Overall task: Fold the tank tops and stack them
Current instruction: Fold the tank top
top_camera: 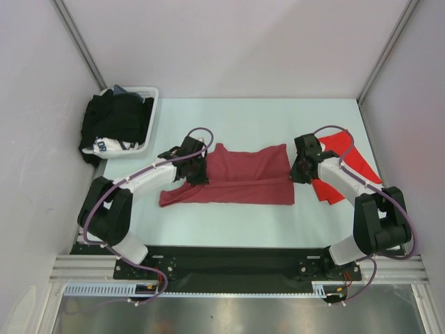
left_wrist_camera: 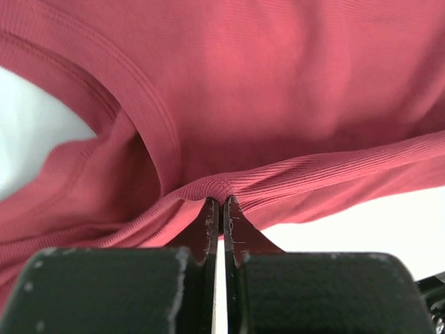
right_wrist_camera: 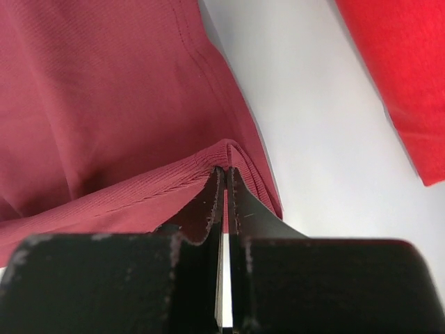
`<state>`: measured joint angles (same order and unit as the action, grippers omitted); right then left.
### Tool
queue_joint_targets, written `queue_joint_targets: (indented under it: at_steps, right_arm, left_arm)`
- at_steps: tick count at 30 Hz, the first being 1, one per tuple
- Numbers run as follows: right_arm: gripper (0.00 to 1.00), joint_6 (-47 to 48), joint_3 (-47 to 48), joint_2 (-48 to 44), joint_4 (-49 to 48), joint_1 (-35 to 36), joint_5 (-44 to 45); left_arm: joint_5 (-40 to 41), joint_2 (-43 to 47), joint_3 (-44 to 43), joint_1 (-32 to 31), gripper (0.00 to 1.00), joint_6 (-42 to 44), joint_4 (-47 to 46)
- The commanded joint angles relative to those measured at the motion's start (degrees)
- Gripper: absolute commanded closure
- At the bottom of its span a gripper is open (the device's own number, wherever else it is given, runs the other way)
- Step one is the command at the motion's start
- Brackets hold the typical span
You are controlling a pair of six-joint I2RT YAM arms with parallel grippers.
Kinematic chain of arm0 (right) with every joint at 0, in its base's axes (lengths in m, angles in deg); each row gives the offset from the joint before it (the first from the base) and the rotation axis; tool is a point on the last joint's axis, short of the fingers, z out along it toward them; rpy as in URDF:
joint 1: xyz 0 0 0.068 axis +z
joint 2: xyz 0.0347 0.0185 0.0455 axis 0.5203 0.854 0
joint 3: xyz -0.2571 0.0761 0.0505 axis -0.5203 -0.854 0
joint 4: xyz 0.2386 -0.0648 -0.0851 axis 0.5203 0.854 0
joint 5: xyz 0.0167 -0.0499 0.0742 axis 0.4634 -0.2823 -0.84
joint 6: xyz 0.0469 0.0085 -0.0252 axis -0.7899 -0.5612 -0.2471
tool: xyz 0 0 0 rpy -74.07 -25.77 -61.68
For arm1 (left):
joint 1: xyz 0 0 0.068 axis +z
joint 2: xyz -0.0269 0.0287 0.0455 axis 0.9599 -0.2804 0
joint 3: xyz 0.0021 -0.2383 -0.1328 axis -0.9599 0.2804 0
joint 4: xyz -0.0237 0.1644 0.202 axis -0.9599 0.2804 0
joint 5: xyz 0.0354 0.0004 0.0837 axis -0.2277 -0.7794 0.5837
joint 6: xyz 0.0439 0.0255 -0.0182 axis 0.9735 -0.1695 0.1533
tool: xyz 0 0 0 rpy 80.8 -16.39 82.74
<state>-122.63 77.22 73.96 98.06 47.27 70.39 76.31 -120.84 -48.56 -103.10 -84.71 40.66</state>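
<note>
Maroon tank top (top_camera: 236,182) lies mid-table (top_camera: 278,125), stretched left to right, crease line running along its length. Left gripper (left_wrist_camera: 220,203) pinches ribbed edge near armhole at top's left end, fingers clamped tight on cloth. Right gripper (right_wrist_camera: 224,172) bites hem at right end, fingers likewise closed on fabric. Red tank top (top_camera: 351,161) sits by right edge, partly under right arm, apart from maroon one. Far-left corner: white basket (top_camera: 139,90) holding black garments (top_camera: 115,118) and white lettered cloth (top_camera: 104,146).

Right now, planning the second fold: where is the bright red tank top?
In the top view, the bright red tank top lies on the right side of the table, partly under the right arm, beside the maroon tank top.
</note>
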Motion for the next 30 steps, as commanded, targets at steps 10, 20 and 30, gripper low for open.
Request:
queue_joint_targets:
  at_steps: [10,20,30]
  right_arm:
    - [0.84,1.9,8.1,9.3,-3.2,-2.2,0.2]
    - [0.37,4.8,0.4,-1.8,-6.0,-2.6,-1.8]
    - [0.5,2.9,-16.5,-16.5,-8.2,-2.1,-8.9]
  left_arm:
    - [-0.9,-6.8,-6.5,3.8,0.82,3.4,-2.3]
    - [7.7,11.2,0.9,3.8,0.12,4.8,0.7]
    - [-0.8,32.8,19.4,3.6,0.12,-1.7,-4.3]
